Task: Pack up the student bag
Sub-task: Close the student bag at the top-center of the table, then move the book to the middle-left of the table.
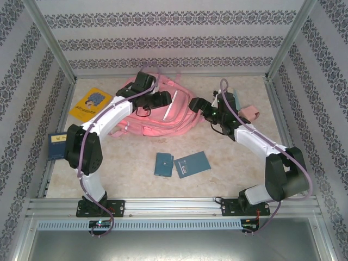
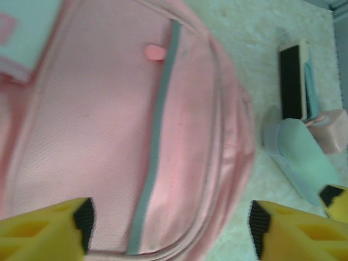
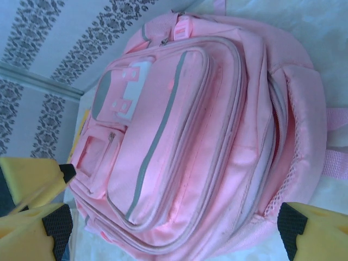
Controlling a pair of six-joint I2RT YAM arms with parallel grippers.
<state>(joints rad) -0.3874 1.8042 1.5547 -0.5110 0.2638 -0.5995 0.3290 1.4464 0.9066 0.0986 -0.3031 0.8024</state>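
Student bag (image 3: pixel 185 136): pink, laid flat, pockets sewn on front.
Left gripper (image 2: pixel 172 225): spread wide, nothing held.
Right gripper (image 3: pixel 174 223): spread wide, nothing held.

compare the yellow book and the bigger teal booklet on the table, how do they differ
Colour: the yellow book has a bright cover with a dark picture; the bigger teal booklet is teal with a small pale mark.
Place: the yellow book lies far left, beside the student bag; the teal booklet lies mid-table, nearer the arm bases.
Size: the yellow book looks somewhat larger.
Both lie flat on the table, outside the bag.
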